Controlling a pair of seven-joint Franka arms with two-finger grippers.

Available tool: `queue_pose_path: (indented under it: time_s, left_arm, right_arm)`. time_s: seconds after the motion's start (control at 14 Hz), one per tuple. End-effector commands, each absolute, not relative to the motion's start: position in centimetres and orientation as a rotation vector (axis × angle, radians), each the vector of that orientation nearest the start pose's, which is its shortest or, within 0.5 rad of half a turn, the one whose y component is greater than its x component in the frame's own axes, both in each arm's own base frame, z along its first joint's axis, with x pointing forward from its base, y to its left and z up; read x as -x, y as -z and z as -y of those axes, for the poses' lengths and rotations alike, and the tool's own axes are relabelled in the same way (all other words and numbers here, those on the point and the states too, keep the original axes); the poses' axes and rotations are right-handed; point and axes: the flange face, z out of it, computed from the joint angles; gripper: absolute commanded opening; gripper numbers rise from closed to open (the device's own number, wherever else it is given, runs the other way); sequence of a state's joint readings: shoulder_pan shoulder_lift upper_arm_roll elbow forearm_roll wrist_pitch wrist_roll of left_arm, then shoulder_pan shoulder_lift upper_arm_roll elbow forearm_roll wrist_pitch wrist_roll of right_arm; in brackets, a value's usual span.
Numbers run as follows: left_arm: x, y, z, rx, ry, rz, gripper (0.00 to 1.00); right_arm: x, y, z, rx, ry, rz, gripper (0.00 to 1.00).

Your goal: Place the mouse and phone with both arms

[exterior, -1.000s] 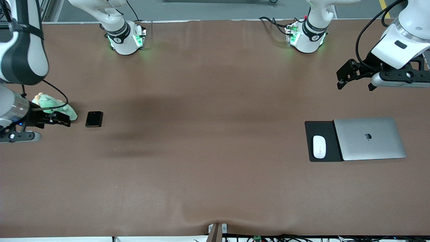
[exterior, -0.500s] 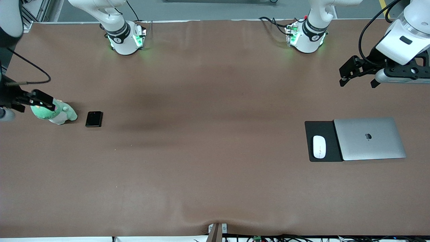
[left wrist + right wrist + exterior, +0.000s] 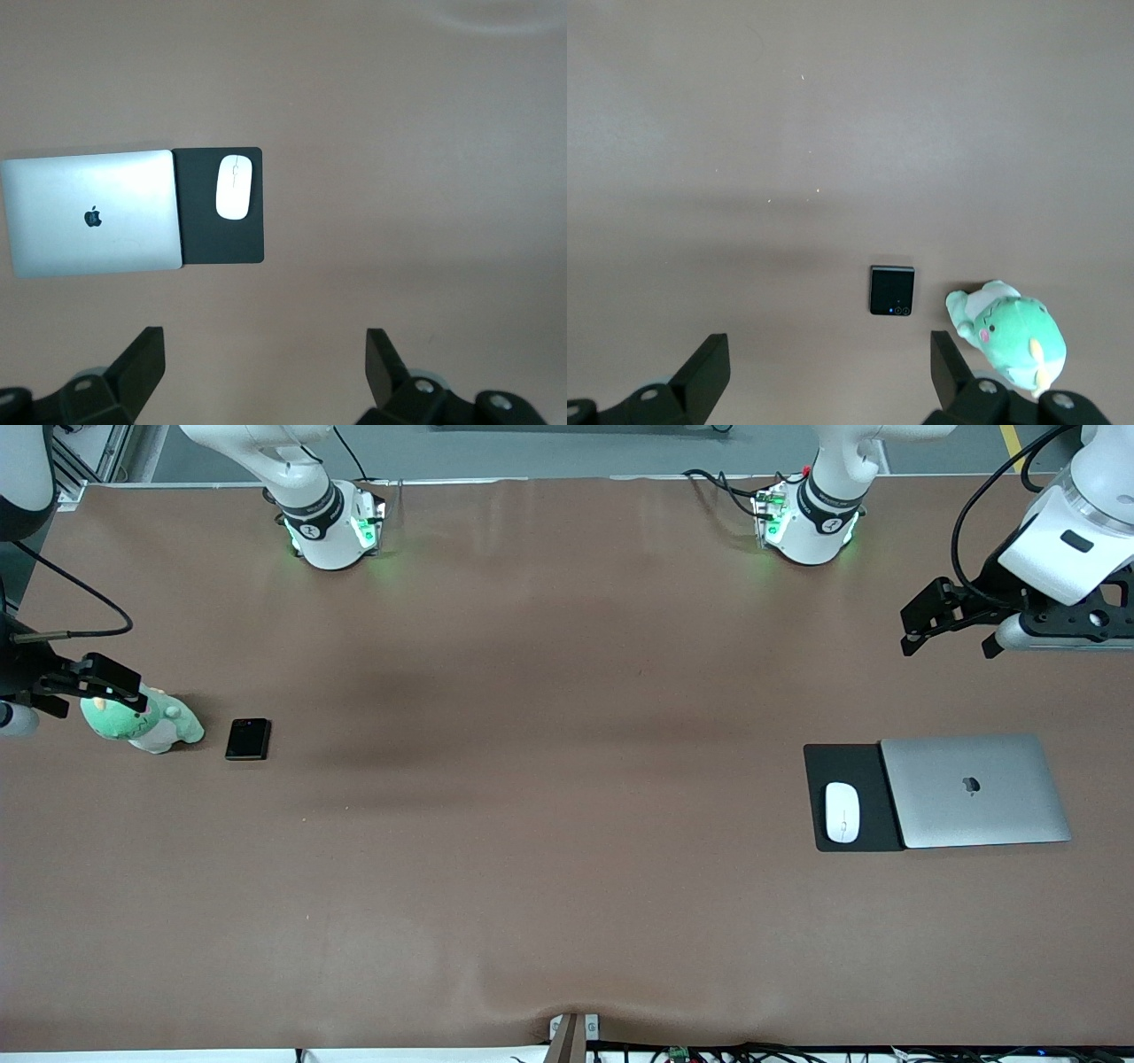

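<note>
The white mouse (image 3: 842, 812) (image 3: 234, 186) lies on a black mouse pad (image 3: 850, 766) toward the left arm's end of the table. The small black phone (image 3: 248, 739) (image 3: 892, 290) lies flat toward the right arm's end. My left gripper (image 3: 944, 649) (image 3: 263, 341) hangs open and empty over bare table at its own end, apart from the mouse. My right gripper (image 3: 89, 695) (image 3: 828, 341) is open and empty, up in the air over the table's edge by a plush toy, clear of the phone.
A closed silver laptop (image 3: 974, 790) (image 3: 93, 212) overlaps the mouse pad's (image 3: 221, 239) edge on the side away from the table's middle. A green plush toy (image 3: 146, 722) (image 3: 1010, 341) sits beside the phone, closer to the right arm's end. Brown cloth covers the table.
The right gripper has pulled away from beside the phone, rising toward the table's end. The left gripper has drifted a little toward its own end. Phone, mouse and plush have not moved.
</note>
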State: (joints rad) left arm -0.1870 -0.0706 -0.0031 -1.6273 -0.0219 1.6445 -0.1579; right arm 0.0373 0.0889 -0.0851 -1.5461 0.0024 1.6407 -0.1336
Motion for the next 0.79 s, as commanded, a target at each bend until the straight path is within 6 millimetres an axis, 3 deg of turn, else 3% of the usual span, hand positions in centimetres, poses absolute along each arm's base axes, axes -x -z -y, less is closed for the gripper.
queue_pose_path:
  time_s: [0.0,0.36,0.57,0.71]
  left_arm:
    - [-52.4,-64.3,10.4,3.176,0.118,-0.028,1.0]
    - [-52.2,-63.7,10.0,3.173,0.048,-0.016,1.0]
    - [-53.9,-63.1,9.8,3.171,0.039,-0.031,1.0]
    - [-54.1,-62.8,9.6,3.169,0.032,-0.033,1.0]
  right_arm:
    - [-57.8,-59.0,3.0,3.119,0.028,0.172,1.0]
    - [-57.8,-58.8,3.3,3.119,0.025,0.179,1.0]
    - [-57.7,-59.0,3.2,3.118,0.028,0.181,1.0]
    - [-56.2,-62.1,3.8,3.116,0.029,0.174,1.0]
